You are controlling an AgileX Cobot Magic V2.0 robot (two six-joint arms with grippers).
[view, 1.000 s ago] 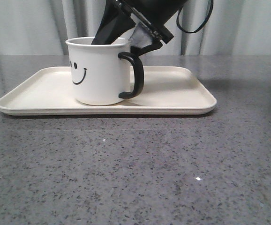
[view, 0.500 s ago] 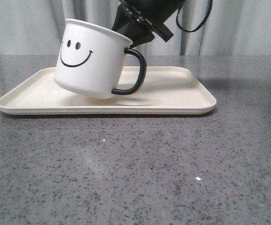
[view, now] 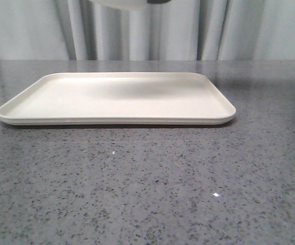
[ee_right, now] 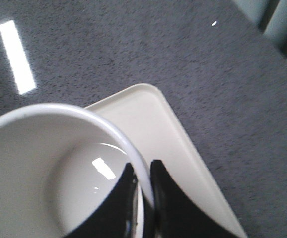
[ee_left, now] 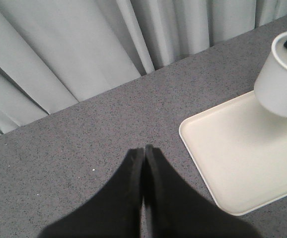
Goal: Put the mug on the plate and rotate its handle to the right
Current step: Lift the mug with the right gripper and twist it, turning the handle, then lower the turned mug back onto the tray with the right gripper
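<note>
The right gripper (ee_right: 142, 198), pinched on the rim of the mug (ee_right: 59, 168), has hoisted it off the plate (view: 188, 97) and high above it, so placing must be redone, while the left gripper (ee_left: 143, 163) hangs shut, empty.

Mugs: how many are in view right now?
1. The mug hangs in the air above the plate, its wall pinched by the right gripper. No other mug shows.
</note>
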